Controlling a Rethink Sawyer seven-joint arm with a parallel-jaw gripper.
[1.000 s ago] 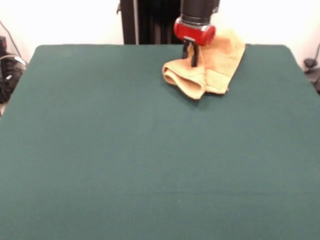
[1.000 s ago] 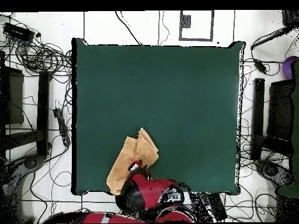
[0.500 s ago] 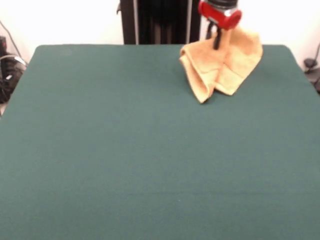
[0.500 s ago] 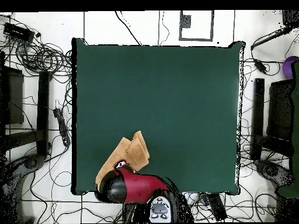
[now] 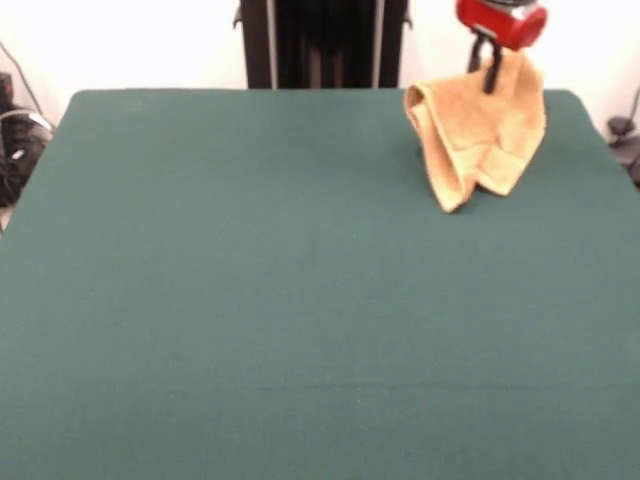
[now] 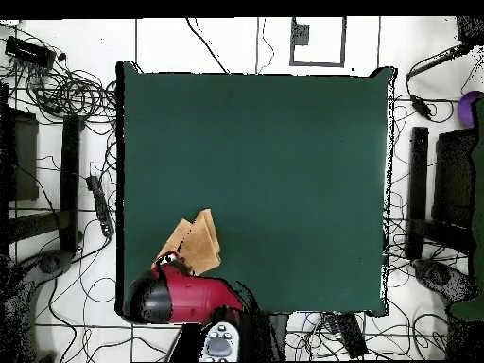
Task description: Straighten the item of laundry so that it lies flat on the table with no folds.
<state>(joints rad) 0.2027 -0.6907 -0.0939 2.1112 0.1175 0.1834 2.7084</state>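
Nearly the whole green desk (image 5: 250, 300) lies bare, so there is open passage across its middle, its front and its left side in the front view. The only obstacle is the bunched orange towel (image 5: 478, 140), hanging from the gripper (image 5: 487, 72) near the far right corner, its lower folds at the cloth. Cables and stands crowd the floor around the desk's edges in the overhead view.

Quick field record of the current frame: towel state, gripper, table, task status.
towel: mustard-orange terry towel, bunched, hanging from the gripper, lower folds near or on the cloth
gripper: shut on the towel's upper part, near the table's far right corner in the front view
table: dark green cloth, nothing else on it
task status: not flat, folds remain
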